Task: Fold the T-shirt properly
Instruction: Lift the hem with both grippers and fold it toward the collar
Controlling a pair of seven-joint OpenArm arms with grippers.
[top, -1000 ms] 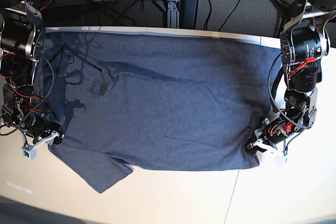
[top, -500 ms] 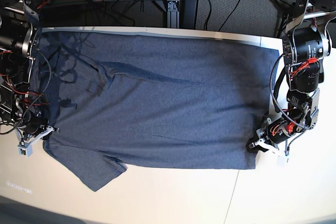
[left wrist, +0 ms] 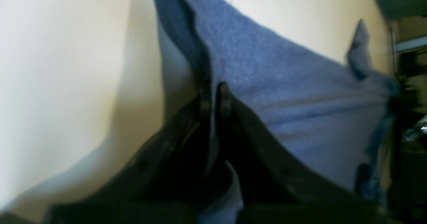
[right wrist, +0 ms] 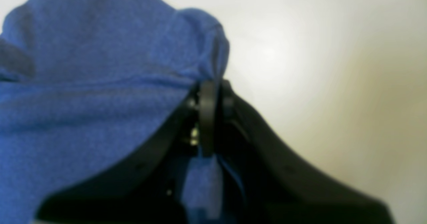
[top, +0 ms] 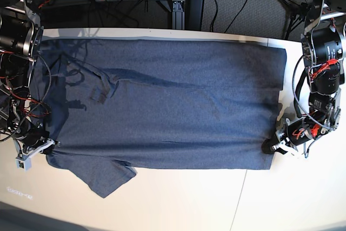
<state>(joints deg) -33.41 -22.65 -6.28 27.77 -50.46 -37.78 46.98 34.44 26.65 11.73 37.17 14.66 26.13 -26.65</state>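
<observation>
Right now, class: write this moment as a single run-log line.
stage: stretching flat | T-shirt: spread on table | left hand: shut on T-shirt corner | right hand: shut on T-shirt edge | fold: far side made, near side not yet

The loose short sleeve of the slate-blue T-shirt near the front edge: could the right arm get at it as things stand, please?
Probably not at once. The sleeve lies in the open with nothing over it, close to the right tool, but that tool is shut on the slate-blue cotton T-shirt and would have to let go first.

Overhead view sharp, evenly lit, with barrel distortion bowing the bench (top: pixel 178 198) edges; both wrist views soft and blurred, pale glare on the bench surface
</observation>
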